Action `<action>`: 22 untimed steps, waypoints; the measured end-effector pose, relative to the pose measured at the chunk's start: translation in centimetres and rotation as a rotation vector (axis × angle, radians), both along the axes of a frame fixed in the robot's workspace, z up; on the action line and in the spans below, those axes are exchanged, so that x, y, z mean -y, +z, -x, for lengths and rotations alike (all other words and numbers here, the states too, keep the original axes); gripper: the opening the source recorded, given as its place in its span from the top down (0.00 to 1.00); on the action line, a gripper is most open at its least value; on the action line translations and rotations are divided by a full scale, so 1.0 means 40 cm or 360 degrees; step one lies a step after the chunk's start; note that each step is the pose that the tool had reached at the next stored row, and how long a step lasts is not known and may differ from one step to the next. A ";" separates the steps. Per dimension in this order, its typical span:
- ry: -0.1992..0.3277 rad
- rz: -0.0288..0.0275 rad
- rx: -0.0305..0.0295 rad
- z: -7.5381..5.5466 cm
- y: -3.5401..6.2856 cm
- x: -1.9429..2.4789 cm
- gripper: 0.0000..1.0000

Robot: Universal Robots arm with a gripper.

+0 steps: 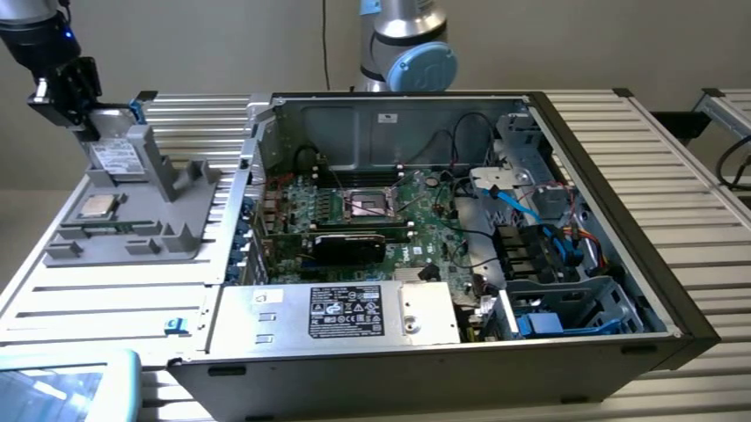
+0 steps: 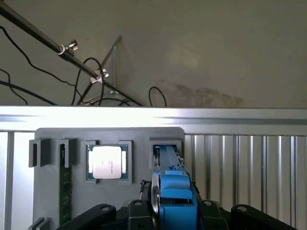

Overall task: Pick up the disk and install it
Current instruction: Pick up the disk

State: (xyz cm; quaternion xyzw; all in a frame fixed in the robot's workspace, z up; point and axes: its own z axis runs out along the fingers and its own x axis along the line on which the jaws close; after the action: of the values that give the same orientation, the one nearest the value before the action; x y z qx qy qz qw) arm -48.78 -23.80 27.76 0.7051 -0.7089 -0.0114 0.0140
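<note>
The disk (image 1: 114, 156), a silver-grey drive with a white label in a blue carrier, stands on edge in the far slot of the grey holder (image 1: 141, 220) at the exterior view's left. My gripper (image 1: 84, 116) sits on its upper edge, shut on it. In the wrist view the disk (image 2: 169, 165) runs edge-on as a blue strip straight out from between the jaws of my gripper (image 2: 172, 211), its lower end reaching down into the holder (image 2: 139, 136). I cannot tell whether the disk still rests in the slot or is slightly raised.
A square silver processor chip (image 1: 97, 206) (image 2: 106, 162) and a green memory stick (image 2: 64, 191) lie in the holder. The open computer case (image 1: 657, 264) fills the middle, with a silver power supply (image 1: 352, 312) in front and a drive cage (image 1: 564, 303) at the exterior view's right.
</note>
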 end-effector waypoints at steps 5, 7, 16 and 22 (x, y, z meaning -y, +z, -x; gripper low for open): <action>-0.0004 0.00000 0.00001 0.001 -0.008 0.000 0.61; -0.0005 0.00001 -0.00005 0.001 -0.009 0.000 0.54; -0.0053 0.00000 -0.00003 0.001 -0.010 0.000 0.54; -0.0143 0.00000 -0.00004 0.001 -0.010 0.000 0.54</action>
State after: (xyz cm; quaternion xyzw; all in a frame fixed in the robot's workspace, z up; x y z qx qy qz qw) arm -48.83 -23.81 27.36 0.6726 -0.7398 -0.0121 0.0136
